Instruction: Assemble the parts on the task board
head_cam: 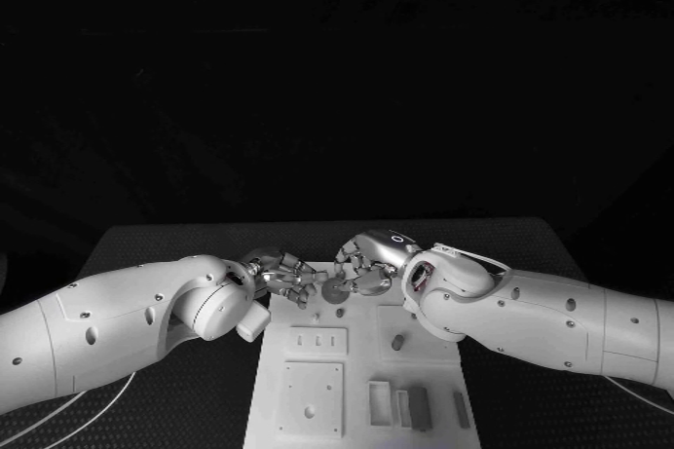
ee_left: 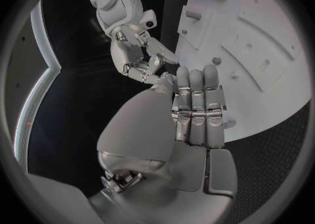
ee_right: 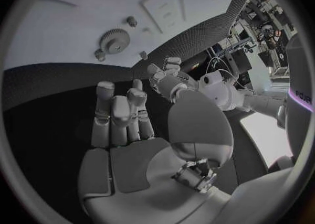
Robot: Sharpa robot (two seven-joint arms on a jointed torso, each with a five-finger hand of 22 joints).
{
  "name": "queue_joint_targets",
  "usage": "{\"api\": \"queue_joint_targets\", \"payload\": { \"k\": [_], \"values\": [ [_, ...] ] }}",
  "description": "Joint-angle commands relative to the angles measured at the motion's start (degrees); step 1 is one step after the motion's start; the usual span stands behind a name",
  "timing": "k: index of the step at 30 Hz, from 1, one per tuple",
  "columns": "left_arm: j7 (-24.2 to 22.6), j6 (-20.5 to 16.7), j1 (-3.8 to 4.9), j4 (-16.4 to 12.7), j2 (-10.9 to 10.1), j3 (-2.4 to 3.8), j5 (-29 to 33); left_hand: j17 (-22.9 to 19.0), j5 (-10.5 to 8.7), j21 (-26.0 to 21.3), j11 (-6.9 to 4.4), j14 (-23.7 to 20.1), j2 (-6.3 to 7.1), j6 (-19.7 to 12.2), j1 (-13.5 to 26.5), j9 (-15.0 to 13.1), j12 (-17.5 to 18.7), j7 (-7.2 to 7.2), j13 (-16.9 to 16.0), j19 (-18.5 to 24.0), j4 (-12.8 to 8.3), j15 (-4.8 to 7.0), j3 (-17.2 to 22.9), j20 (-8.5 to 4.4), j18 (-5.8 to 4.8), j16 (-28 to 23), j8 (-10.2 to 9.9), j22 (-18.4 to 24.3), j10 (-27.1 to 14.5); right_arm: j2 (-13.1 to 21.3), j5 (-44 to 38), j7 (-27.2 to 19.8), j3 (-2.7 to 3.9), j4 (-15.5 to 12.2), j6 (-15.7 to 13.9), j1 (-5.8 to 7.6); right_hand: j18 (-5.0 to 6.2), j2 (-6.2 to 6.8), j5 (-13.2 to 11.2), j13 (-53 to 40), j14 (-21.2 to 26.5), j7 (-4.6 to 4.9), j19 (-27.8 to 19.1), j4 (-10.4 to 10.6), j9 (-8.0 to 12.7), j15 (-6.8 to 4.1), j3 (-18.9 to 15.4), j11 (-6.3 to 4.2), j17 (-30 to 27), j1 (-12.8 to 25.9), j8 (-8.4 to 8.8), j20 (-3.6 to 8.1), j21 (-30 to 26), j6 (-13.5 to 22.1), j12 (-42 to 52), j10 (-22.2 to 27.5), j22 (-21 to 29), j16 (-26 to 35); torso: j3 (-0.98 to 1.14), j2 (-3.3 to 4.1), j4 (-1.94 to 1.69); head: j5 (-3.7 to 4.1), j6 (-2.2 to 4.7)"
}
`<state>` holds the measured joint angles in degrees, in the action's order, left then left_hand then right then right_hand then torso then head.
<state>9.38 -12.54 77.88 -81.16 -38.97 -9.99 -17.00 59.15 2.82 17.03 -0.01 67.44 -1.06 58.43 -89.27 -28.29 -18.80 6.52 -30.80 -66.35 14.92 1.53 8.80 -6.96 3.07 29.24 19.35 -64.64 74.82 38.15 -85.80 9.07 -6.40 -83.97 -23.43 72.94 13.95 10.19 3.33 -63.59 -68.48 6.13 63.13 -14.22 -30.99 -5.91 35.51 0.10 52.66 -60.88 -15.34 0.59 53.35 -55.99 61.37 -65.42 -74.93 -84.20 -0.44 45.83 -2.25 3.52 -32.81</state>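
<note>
The white task board point(head_cam: 358, 371) lies in the middle of the table between my arms. A grey gear point(head_cam: 337, 291) lies flat on its far end, also seen as a toothed gear point(ee_right: 115, 39) with small pegs point(ee_right: 132, 21) around it. My left hand point(head_cam: 285, 275) hovers just left of the gear; its fingers point(ee_left: 197, 103) are straight, side by side, and hold nothing. My right hand point(head_cam: 369, 263) hovers over the board's far edge, just right of the gear. Its fingers point(ee_right: 118, 114) are curled in front of a bare palm. The two hands nearly meet above the gear.
Nearer me on the board are a slotted plate point(head_cam: 318, 340), a larger square plate point(head_cam: 312, 398), a small peg point(head_cam: 397, 342) and upright grey blocks point(head_cam: 419, 407). The black table point(head_cam: 168, 244) surrounds the board. My forearms flank the board's far half.
</note>
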Motion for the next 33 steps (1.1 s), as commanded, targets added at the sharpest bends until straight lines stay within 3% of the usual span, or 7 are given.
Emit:
{"api": "queue_joint_targets", "payload": {
  "k": [1, 10, 19, 22, 27, 30, 33],
  "values": [
    [-0.1, 1.1, 0.01, -0.1, 0.1, 0.06, 0.2, 0.1, 0.21, 0.1, -0.06, 0.3, -0.37, 2.5, 0.0, -3.7, -0.2, -1.77, -0.1, -0.2, -0.9, -0.02, 1.0, -0.03, 0.74, 0.2, 1.4, -0.1, 0.3, 0.3, 0.3, 0.3, 0.02, -0.1, 0.0, -0.07, 1.05, 0.3, -0.1, 0.1, 0.2, 0.39, -0.3, 0.3, 0.1, 0.06, 0.0, -0.01, 0.0, 0.0, 0.2, -0.13, -0.3, -0.1, -0.4, 0.2, -0.6, 0.4, 0.03, 0.03, -0.03, 0.01, 0.02],
    [3.4, 6.8, 0.01, 0.6, 0.0, 0.06, -1.7, 0.1, 0.16, 0.0, -0.09, 0.3, -0.68, 2.5, 0.2, -3.8, -0.3, -1.78, -0.1, -0.1, -0.9, -0.02, 0.9, -0.05, 0.71, 0.3, 1.5, -0.2, 0.3, 1.8, 0.7, 0.1, 0.03, 0.5, -0.1, -0.16, 1.05, 0.54, -0.1, 0.2, 0.4, 0.53, -0.4, 0.5, 0.1, 0.16, 0.2, 0.13, 0.0, -0.1, 0.45, -0.17, -0.4, 0.3, -0.6, 0.5, -0.6, 0.5, 0.04, -0.01, 0.06, 0.03, -0.11],
    [8.0, 16.1, 0.03, 1.2, -0.1, 0.06, -6.5, 0.9, 0.02, -0.1, 0.07, -0.6, -5.17, 1.5, 2.5, -5.6, -0.7, -1.54, -0.7, 0.6, -0.8, -0.02, -1.3, -0.14, 0.68, 1.0, 1.8, -1.3, -0.6, 3.3, 4.4, -1.2, 0.53, 1.1, -0.7, -0.14, 1.05, 0.01, -0.1, 0.2, 0.6, 0.6, -0.5, 0.6, 0.1, 0.25, 0.5, 0.21, 0.0, -0.5, 0.46, -0.2, -0.5, 0.4, -0.7, 0.6, -0.7, 0.5, 0.09, 0.01, 0.0, 0.03, -0.38],
    [10.1, 18.9, 0.04, 1.3, 0.0, 0.07, -8.6, 1.5, 0.03, 0.3, -0.08, -1.0, -7.35, 1.1, 3.7, -7.1, -1.7, -1.63, -1.5, 0.9, -1.5, 0.14, -2.9, -0.24, 0.73, 2.1, 2.2, -2.5, -0.9, 3.3, 5.3, -1.6, 0.86, 1.7, -0.5, -0.14, 1.05, -0.3, -0.1, 0.3, 0.6, 0.67, -0.6, 0.3, 0.0, 0.31, 0.6, 0.27, 0.0, -0.9, 0.51, -0.21, -0.5, 0.5, -0.7, 0.7, -0.7, 0.5, 0.12, 0.04, 0.01, -0.06, -0.66],
    [12.8, 19.2, 0.05, 1.1, 0.4, 0.07, -11.1, 2.1, 0.06, 1.0, -0.63, -0.6, -7.06, 1.8, 4.4, -8.6, -3.3, -2.14, -2.4, 0.3, -1.9, 0.56, -2.0, -0.62, 0.93, 3.7, 2.9, -3.6, -0.5, 3.4, 6.0, -1.9, 1.3, 2.2, -0.5, -0.12, 1.05, -0.68, -0.1, 0.3, 0.7, 0.72, -0.6, 0.0, 0.0, 0.37, 0.6, 0.32, 0.0, -1.2, 0.51, -0.25, -0.5, 0.5, -0.7, 0.7, -0.7, 0.6, 0.13, 0.01, -0.03, 0.01, -1.03],
    [14.2, 17.3, 0.05, 0.6, 0.5, 0.07, -12.7, 2.6, 0.46, 1.8, -1.21, -0.3, -6.29, 2.4, 5.7, -10.1, -5.2, -2.67, -3.5, -0.2, -2.9, 1.15, 0.3, -1.14, 0.97, 5.6, 3.3, -5.2, -0.4, 3.5, 6.6, -2.0, 1.55, 2.3, -0.5, -0.11, 1.05, -0.86, -0.1, 0.3, 0.7, 0.74, -0.7, -0.2, 0.0, 0.39, 0.5, 0.34, 0.0, -1.3, 0.52, -0.28, -0.6, 0.5, -0.6, 0.7, -0.8, 0.6, 0.09, 0.05, -0.01, 0.11, -1.32],
    [15.4, 16.0, 0.05, 0.2, 0.7, 0.06, -14.7, 3.0, 3.29, 3.3, -1.99, 0.3, -5.39, 3.6, 9.0, -12.4, -8.0, -3.38, -5.0, -1.1, -4.8, 1.87, 2.9, -1.81, 0.98, 8.5, 4.1, -7.5, 0.1, 3.6, 6.7, -2.1, 1.7, 2.4, -0.4, -0.07, 1.05, -1.04, -0.1, 0.3, 0.7, 0.75, -0.7, -0.5, -0.1, 0.41, 0.5, 0.35, 0.0, -1.4, 0.52, -0.31, -0.6, 0.5, -0.6, 0.7, -0.8, 0.6, 0.02, 0.06, 0.0, 0.14, -1.51]
  ]
}}
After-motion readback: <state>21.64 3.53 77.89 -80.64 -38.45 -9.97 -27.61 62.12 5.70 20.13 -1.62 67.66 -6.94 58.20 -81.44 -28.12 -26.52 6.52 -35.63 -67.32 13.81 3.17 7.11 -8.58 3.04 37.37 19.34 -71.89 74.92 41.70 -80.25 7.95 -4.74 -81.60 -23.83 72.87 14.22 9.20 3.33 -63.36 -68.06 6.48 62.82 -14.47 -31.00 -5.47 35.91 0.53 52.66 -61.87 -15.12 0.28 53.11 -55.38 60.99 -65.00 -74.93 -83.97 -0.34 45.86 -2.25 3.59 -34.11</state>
